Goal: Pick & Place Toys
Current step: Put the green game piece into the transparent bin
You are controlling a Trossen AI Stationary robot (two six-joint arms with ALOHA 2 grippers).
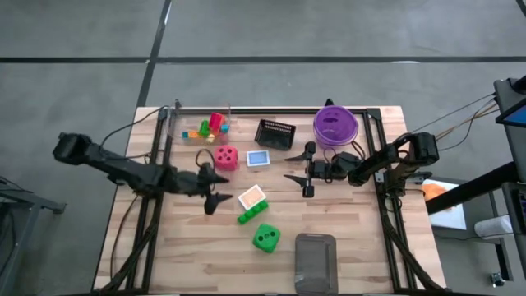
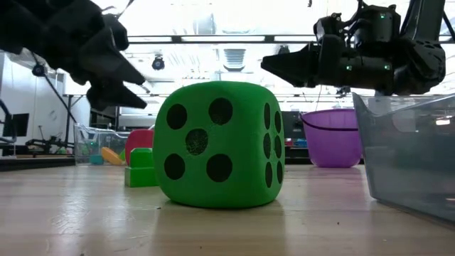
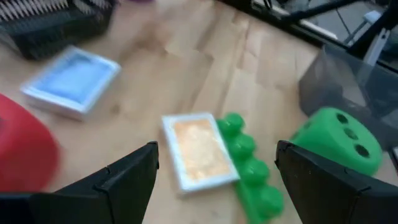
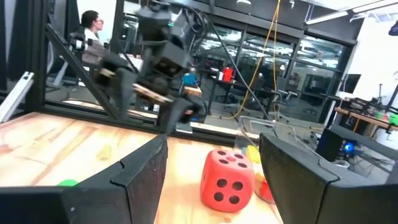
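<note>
Nearest the front edge of the wooden counter (image 1: 189,247) sits a clear grey plastic bin (image 1: 316,261), just beside the big green dotted die (image 1: 265,238); bare planks lie to the die's left. Behind the die lies a green studded plastic brick (image 1: 251,215), touching a flat orange picture card (image 1: 252,197).

Left pincer (image 1: 215,182) hovers above bare wood just left of that card, fingers spread wide, holding nothing. In the left wrist view, card (image 3: 199,150) and brick (image 3: 250,165) show between the open fingers (image 3: 124,180).

Right pincer (image 1: 306,171) hangs mid-counter over open wood, fingers spread wide, empty, pointed toward the red dotted die (image 1: 226,158). A blue picture card (image 1: 258,159) lies between die and pincer.

Farther back: clear box with small bright plastic bricks (image 1: 209,127), black mesh basket (image 1: 275,133), purple round bowl (image 1: 335,125) near the back edge.

Grey floor surrounds the counter; the room behind shows desks and a seated person (image 4: 93,28).
</note>
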